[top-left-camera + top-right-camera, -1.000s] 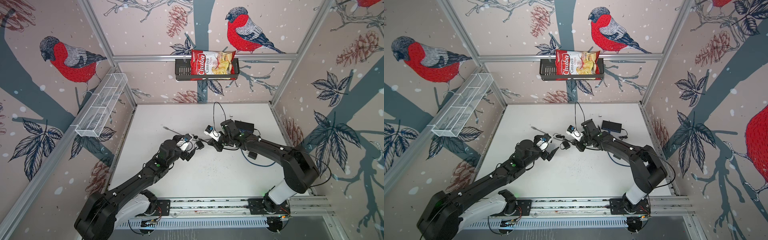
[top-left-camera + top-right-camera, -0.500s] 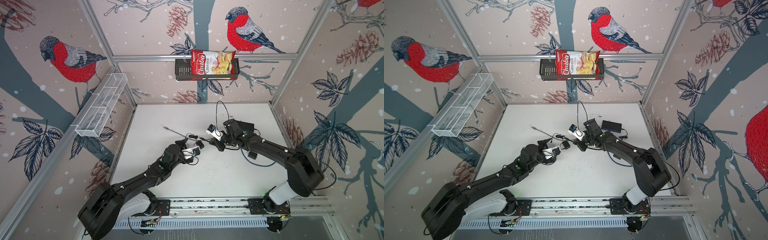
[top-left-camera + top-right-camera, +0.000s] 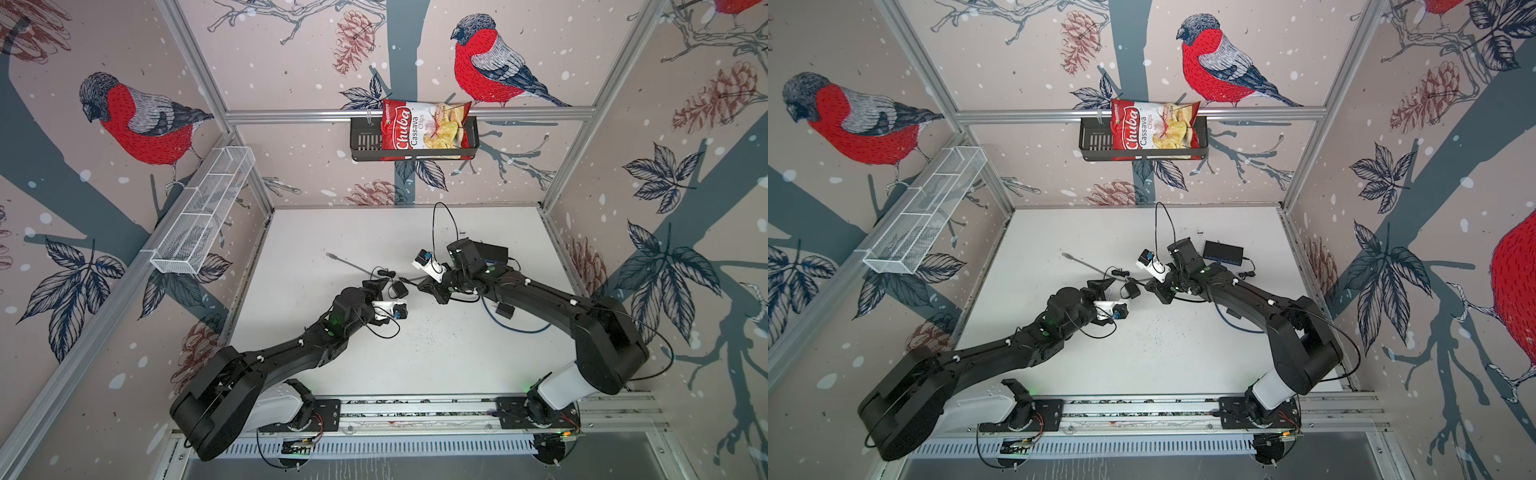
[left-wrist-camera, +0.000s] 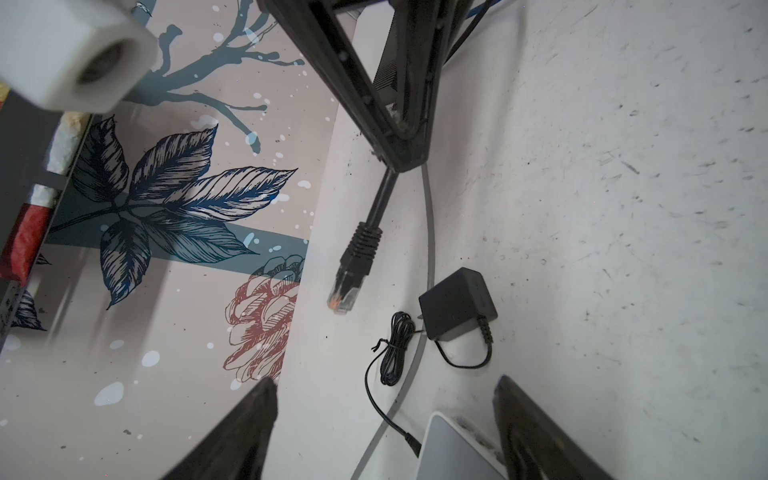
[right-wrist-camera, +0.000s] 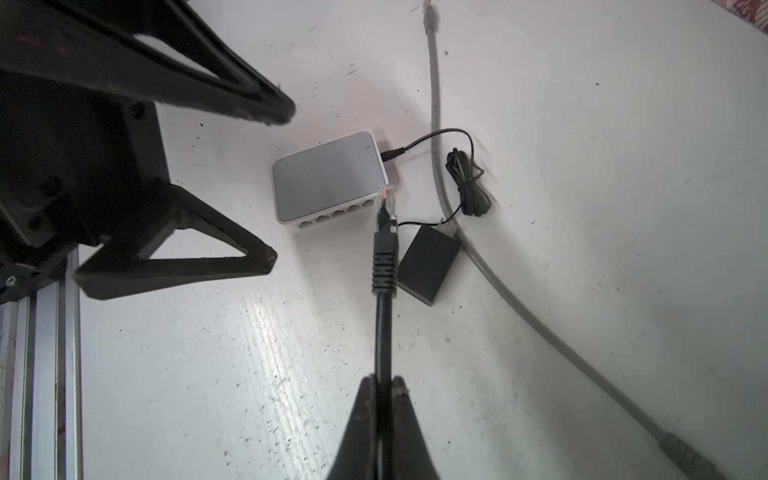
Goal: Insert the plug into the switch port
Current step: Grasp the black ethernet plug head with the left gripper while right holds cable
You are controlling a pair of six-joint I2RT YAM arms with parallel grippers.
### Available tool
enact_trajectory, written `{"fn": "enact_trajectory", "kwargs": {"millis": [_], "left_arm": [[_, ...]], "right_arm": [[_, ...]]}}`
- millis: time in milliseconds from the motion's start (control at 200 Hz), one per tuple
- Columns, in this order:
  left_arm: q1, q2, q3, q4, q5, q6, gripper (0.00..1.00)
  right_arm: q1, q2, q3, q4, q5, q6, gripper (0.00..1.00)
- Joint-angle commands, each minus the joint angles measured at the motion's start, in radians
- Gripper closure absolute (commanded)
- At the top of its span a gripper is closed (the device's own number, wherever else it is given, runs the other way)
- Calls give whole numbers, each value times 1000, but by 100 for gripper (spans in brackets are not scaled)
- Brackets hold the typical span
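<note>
While the white table lies under both arms, I see my left pincer with its jaws spread wide and the grey-topped switch lying low between them. My right pincer is clamped on the black cable, whose plug juts out ahead of its tips, in the air near the switch's port row but in no port. The black adapter lies just beside that plug.

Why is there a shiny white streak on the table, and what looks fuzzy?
Right wrist view: light glares off the table, the switch looks sharp; left wrist view: the close white block is out of focus, the black cable and its plug slightly soft.
</note>
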Motion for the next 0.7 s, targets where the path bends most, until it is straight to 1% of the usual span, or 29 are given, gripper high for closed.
{"fn": "enact_trajectory", "kwargs": {"millis": [0,220,280,435,535,635,695], "left_arm": [[-2,45,13,140,-7,25,22],[-2,140,22,309,-49,76,28],[-2,161,29,332,-49,96,29],[-1,196,63,316,-31,111,31],[-2,213,74,328,-40,124,34],[-2,226,84,321,-41,141,40],[-2,233,88,316,-43,147,42]], "right_arm": [[1,7,13,-23,-32,-11,92],[1,12,26,-36,-54,-10,92],[1,15,33,-42,-59,-10,92],[1,18,47,-57,-65,-11,92],[1,16,50,-63,-69,-13,92],[0,17,49,-66,-78,-13,91],[0,17,50,-68,-83,-13,91]]}}
